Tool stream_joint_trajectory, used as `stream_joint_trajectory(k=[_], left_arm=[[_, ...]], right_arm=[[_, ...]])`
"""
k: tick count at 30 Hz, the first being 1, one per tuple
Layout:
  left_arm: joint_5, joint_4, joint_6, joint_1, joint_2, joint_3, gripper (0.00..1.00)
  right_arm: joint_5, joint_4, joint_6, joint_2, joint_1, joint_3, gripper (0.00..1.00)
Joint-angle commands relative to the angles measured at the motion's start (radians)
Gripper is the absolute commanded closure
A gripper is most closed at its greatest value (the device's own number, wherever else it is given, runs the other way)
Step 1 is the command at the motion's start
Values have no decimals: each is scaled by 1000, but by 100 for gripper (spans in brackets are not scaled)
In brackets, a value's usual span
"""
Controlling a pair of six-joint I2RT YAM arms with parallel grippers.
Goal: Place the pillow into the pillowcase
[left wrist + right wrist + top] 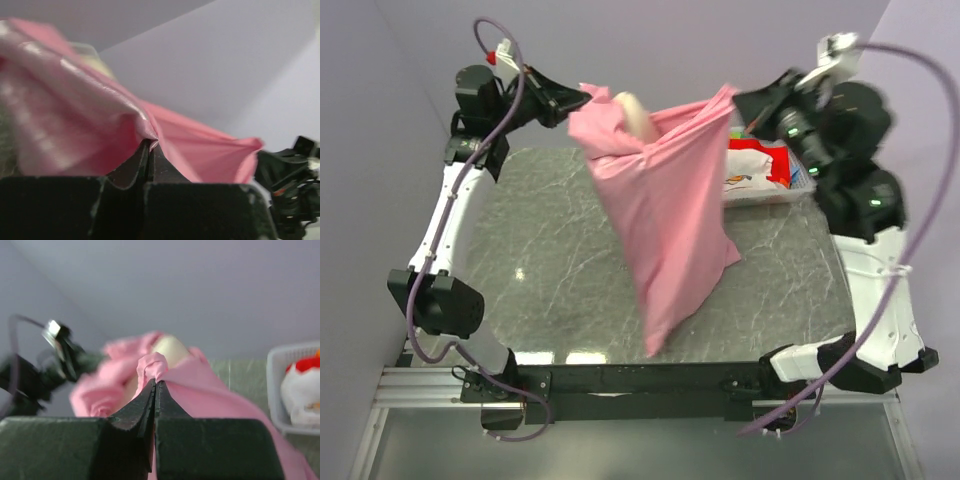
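The pink pillowcase (665, 215) hangs in the air above the table, its open end up and its lower end at about table level. My left gripper (582, 100) is shut on its left top corner. My right gripper (738, 97) is shut on its right top corner. A cream-white corner of the pillow (634, 112) sticks out of the open top; the remainder is hidden inside. In the left wrist view the gripper (150, 143) pinches pink pillowcase fabric (75, 130). In the right wrist view the gripper (155, 383) pinches a bunched fold of pillowcase (235, 395), with the pillow (170, 350) behind.
A white basket (790, 190) holding red and white items stands at the back right of the grey marble table (540, 260), close to the right arm; it also shows in the right wrist view (292, 390). Purple walls stand behind and at the sides.
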Motion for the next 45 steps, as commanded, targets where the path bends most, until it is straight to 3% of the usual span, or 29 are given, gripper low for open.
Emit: stream_joint_trajectory(k=[1, 3, 6, 9, 12, 13, 15, 16, 18, 19, 22, 25, 30, 33, 34, 38, 41, 45], left_arm=[[-64, 29, 42, -27, -131, -88, 99], [-109, -2, 41, -22, -189, -152, 99], [-208, -39, 24, 3, -271, -264, 99], [-245, -30, -7, 56, -352, -437, 99], [-236, -17, -8, 111, -415, -641, 95], [-239, -14, -2, 118, -429, -695, 90], [-248, 2, 33, 164, -467, -848, 80], [-262, -11, 42, 194, -478, -890, 69], [-285, 2, 77, 220, -509, -987, 59], [-310, -31, 90, 231, -518, -1002, 40], [-411, -112, 139, 231, -546, -1016, 20], [-509, -175, 189, 225, -576, -999, 13], [-688, -254, 202, 110, -633, -1053, 22], [-886, -333, 131, -103, -635, -1065, 23], [-976, -364, 101, -193, -633, -1067, 23], [-1044, -407, -10, -286, -648, -1137, 27], [-993, -309, 30, -304, -626, -1177, 29], [-1006, -292, 53, -382, -498, -1147, 30]], right_arm=[[-41, -55, 3, 58, -72, 390, 100], [-104, -69, 38, 124, -72, 468, 100], [-253, 11, 103, 121, -62, 367, 100], [-246, 96, 92, 51, 3, 107, 100], [-170, 244, 78, -73, 163, -252, 100], [-150, 277, 81, -101, 243, -431, 100], [-129, 403, 116, -161, 329, -619, 100], [-101, 438, 126, -179, 367, -782, 100], [-74, 532, 155, -178, 483, -923, 99], [-67, 557, 161, -155, 513, -1022, 99], [-31, 601, 172, -109, 602, -1144, 98], [-6, 609, 176, -91, 652, -1213, 96], [101, 509, 158, -146, 672, -1198, 81], [178, 424, 92, -158, 667, -1026, 64], [209, 395, 66, -111, 662, -967, 59], [157, 311, -15, 70, 548, -701, 47], [48, 313, -40, 237, 459, -546, 44], [51, 192, -101, 577, 389, -176, 42]])
